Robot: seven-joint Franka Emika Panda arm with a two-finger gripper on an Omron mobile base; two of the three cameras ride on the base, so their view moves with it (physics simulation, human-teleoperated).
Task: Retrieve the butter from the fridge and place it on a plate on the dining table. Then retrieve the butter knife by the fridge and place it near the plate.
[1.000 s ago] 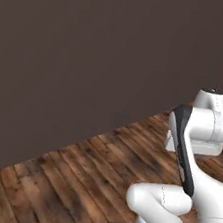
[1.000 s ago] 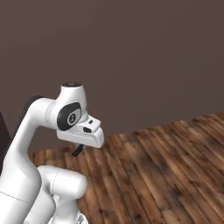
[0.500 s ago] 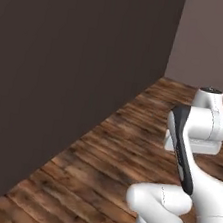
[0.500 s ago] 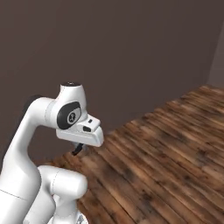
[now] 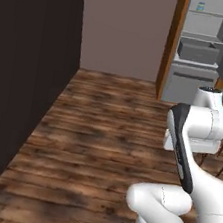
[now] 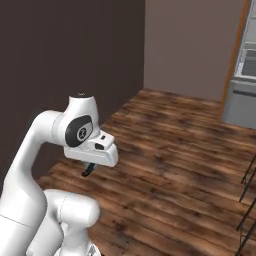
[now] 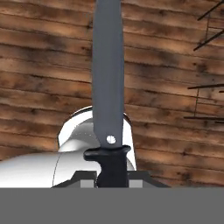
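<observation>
Butter knife (image 7: 108, 87) gripped in the closed hand (image 7: 112, 173), blade pointing straight out from it over wooden floor (image 7: 43, 65). Fridge (image 5: 201, 51) stands open far ahead, jar (image 5: 200, 6) on its top shelf.

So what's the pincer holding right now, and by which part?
The pincer is shut on the butter knife, gripping its black handle, with the grey blade pointing away over the wooden floor.
</observation>
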